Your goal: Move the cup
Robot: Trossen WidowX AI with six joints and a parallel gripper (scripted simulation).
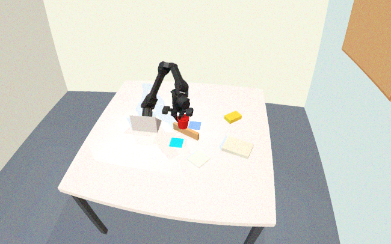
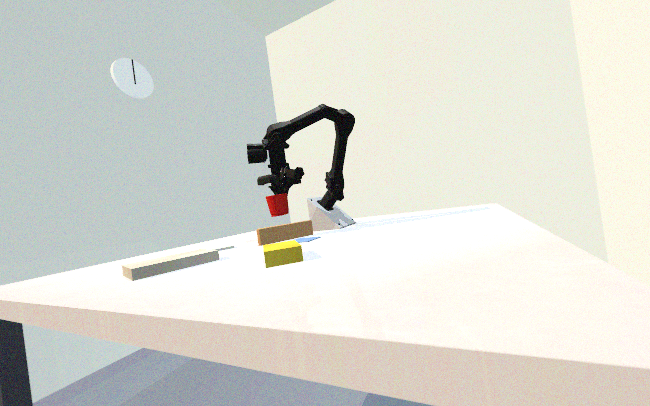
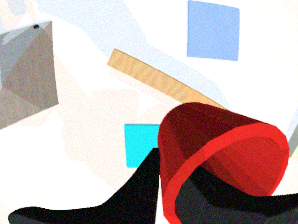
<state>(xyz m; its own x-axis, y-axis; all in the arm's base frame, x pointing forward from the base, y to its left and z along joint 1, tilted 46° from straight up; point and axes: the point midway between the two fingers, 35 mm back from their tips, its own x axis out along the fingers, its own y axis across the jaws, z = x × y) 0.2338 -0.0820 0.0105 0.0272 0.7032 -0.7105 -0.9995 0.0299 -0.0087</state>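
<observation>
One rigid red cup (image 3: 220, 163), light but spill-prone, sits mid-frame, its rim pinched by the clenched gripper (image 3: 161, 192).

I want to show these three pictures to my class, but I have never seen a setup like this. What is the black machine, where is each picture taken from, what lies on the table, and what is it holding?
The black machine is a jointed robot arm bolted to a white table. Its tip is a gripper, two fingers that pinch. One picture looks down from high above, one looks across from the side at table height, and one comes from a camera on the wrist, right behind the gripper.

The gripper is shut on the rim of a red cup, held in the air above a wooden bar. On one side of the bar lies a pale blue pad, on the other a cyan pad. Also on the table are a yellow block, two pale flat pieces and a grey wedge.
</observation>
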